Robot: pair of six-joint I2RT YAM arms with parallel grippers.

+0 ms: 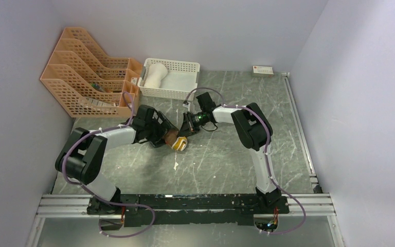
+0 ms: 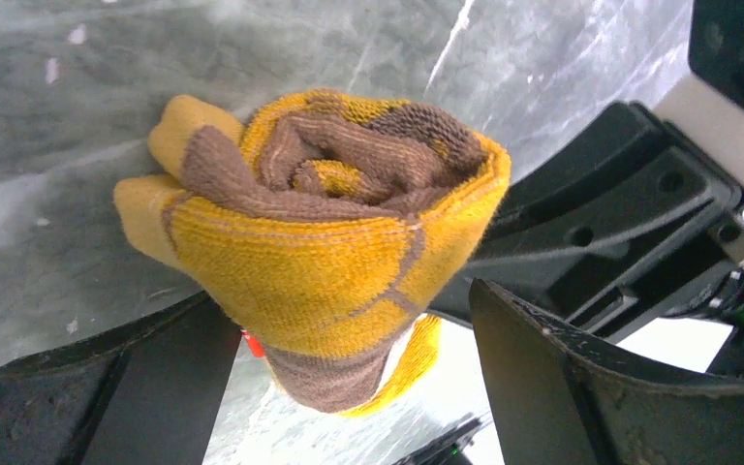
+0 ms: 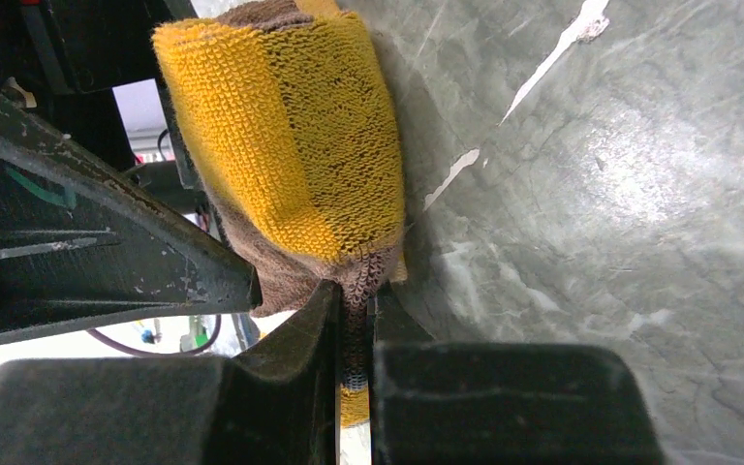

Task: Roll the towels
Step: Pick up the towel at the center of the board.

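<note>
Top view: the brown-and-yellow towel (image 1: pixel 179 143) lies rolled on the table (image 1: pixel 226 164), on the near side of the white basket (image 1: pixel 167 93) and apart from it. The cream towel (image 1: pixel 155 75) sits rolled inside that basket. The left gripper (image 1: pixel 167 135) and right gripper (image 1: pixel 185 133) meet at the patterned roll.

Left wrist: jaws stand wide, straddling the roll. One side is clear of it, the other perhaps brushing it.

Right wrist: jaws closed, pinching the roll's loose tail.

Handling: light, soft, springy terry, not slippery. It likely uncoils if the tail goes free. Best gripped across the middle, over the tail.

Top camera looks down; wrist cameras closely share the towel (image 2: pixel 329 252)
</note>
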